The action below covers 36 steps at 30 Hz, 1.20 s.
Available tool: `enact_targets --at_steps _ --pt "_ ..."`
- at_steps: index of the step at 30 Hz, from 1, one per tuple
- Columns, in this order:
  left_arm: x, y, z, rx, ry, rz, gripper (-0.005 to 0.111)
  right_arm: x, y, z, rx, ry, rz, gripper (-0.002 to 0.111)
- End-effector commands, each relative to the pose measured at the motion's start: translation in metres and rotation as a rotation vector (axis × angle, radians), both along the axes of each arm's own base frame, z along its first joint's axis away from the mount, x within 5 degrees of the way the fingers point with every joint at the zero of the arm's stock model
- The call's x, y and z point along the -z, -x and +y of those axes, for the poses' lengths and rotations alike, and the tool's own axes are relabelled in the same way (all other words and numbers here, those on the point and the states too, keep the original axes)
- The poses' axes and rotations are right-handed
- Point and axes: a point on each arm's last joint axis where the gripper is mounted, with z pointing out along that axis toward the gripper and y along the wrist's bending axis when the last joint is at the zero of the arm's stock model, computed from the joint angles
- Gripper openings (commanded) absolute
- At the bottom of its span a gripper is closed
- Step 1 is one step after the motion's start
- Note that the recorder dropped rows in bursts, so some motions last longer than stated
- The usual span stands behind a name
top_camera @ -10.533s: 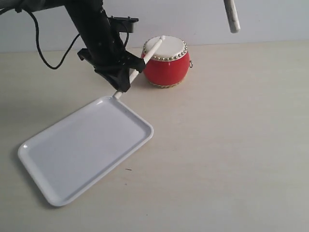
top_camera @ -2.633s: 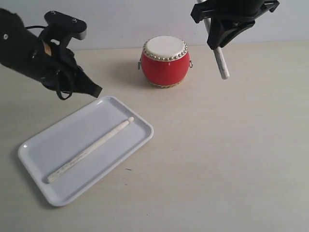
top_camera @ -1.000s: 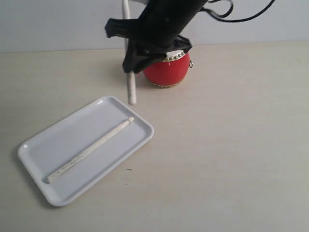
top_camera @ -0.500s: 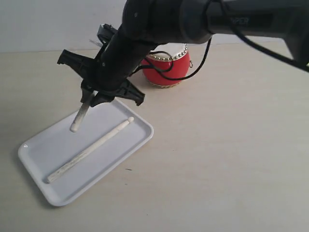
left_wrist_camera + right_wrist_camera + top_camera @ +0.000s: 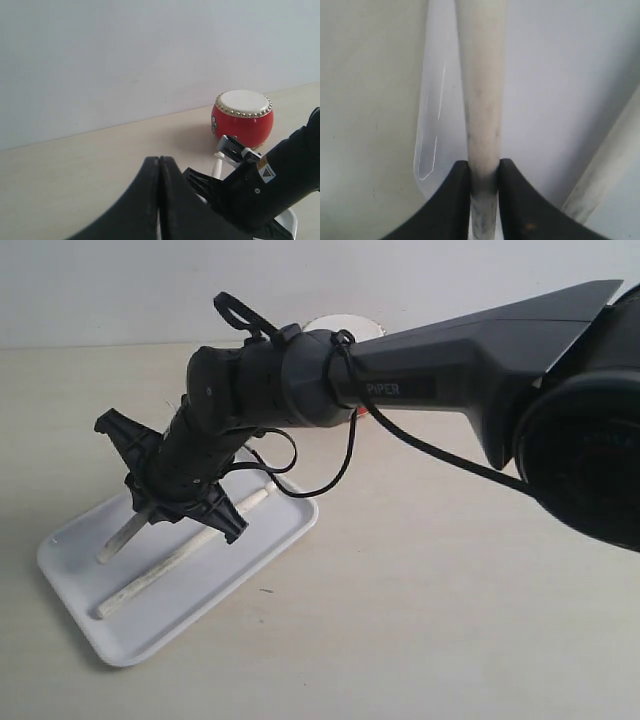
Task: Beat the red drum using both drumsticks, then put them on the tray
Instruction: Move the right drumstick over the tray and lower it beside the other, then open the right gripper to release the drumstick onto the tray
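The white tray (image 5: 275, 540) lies at the left of the table with one drumstick (image 5: 170, 565) flat in it. My right gripper (image 5: 152, 508) reaches across over the tray, shut on the second drumstick (image 5: 118, 538), which slopes down to the tray's far-left part; whether it touches I cannot tell. In the right wrist view that stick (image 5: 481, 100) runs out from between the gripper's (image 5: 483, 172) fingers above the tray floor (image 5: 560, 75), with the lying drumstick (image 5: 606, 165) beside it. The red drum (image 5: 243, 120) stands behind; the arm hides most of it in the exterior view. My left gripper (image 5: 159, 161) is shut and empty.
The right arm (image 5: 440, 350) stretches across the middle of the table from the right side. A pale wall (image 5: 150, 50) closes the table's back edge. Only the cream top of the drum (image 5: 340, 324) peeks above the arm.
The right arm has gone lower and further left over the tray, bringing its drumstick down from a steeper tilt to a low slope close to the tray floor. The lying drumstick has not moved.
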Motion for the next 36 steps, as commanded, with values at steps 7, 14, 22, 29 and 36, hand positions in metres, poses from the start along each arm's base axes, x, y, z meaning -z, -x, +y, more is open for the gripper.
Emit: enact_targets --at_steps 7,14,22,29,36 --pt "0.000 0.001 0.001 -0.004 0.005 0.001 0.000 0.015 -0.002 0.002 0.136 -0.016 0.055 0.000" --pt "0.000 0.001 0.001 -0.004 0.005 0.001 0.000 0.016 -0.001 0.002 0.135 -0.014 0.057 0.000" --pt "0.000 0.001 0.001 -0.004 0.005 0.001 0.000 0.021 0.007 0.009 0.116 -0.009 0.062 0.000" --pt "0.000 0.001 0.001 -0.004 0.005 0.001 0.000 0.021 0.008 0.010 0.118 -0.015 0.061 0.000" --pt "0.000 0.001 0.001 -0.004 0.005 0.001 0.000 0.021 0.008 0.010 0.118 -0.015 0.061 0.000"
